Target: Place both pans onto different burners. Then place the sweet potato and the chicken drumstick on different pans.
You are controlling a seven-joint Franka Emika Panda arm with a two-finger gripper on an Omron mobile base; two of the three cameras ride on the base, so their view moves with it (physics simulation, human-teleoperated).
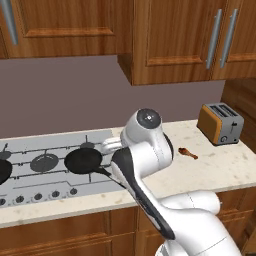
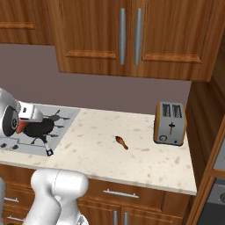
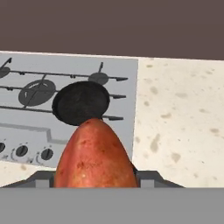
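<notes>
1. We see the fingers (image 3: 95, 183) clamped on the sweet potato (image 3: 95, 158), tip fwd.
2. Pan (image 3: 81, 103) sits on cooktop (image 3: 26, 127) burner, just beyond the fingers.
3. Drumstick (image 2: 122, 142) lies on desk (image 2: 132, 154), well apart to their right.
</notes>
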